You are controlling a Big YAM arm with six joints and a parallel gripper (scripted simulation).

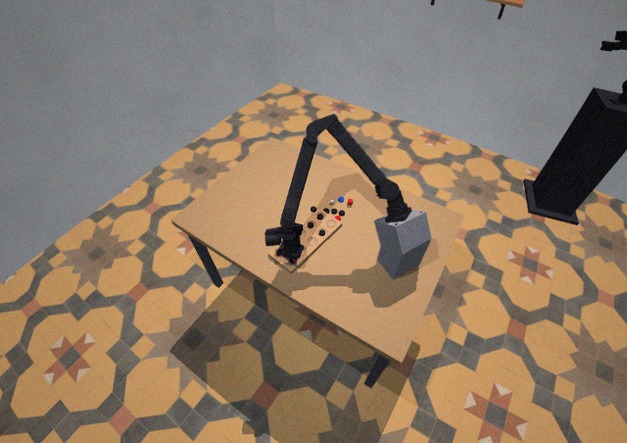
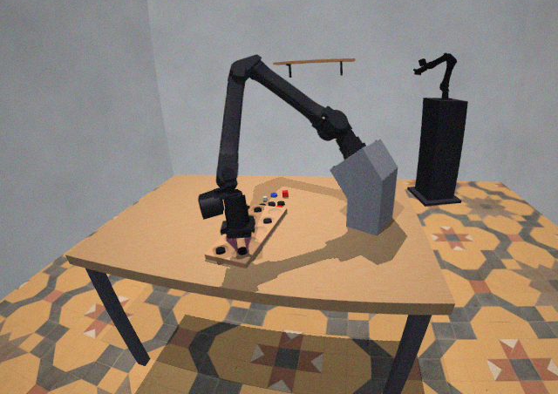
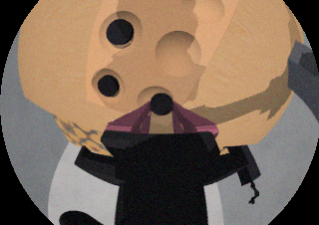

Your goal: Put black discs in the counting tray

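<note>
My gripper is shut on a black disc, low over the front right corner pocket of the wooden tray. Whether this disc touches the pocket cannot be told. Black discs sit in the front left pocket, the one behind it, and farther back. Three other pockets on the right side are empty. The arm hides part of the tray in the top and exterior views.
Several loose black discs lie behind the tray, with a red disc close to its back end. Farther back are a white cube, a blue piece and a red cube. The arm's grey base stands at right.
</note>
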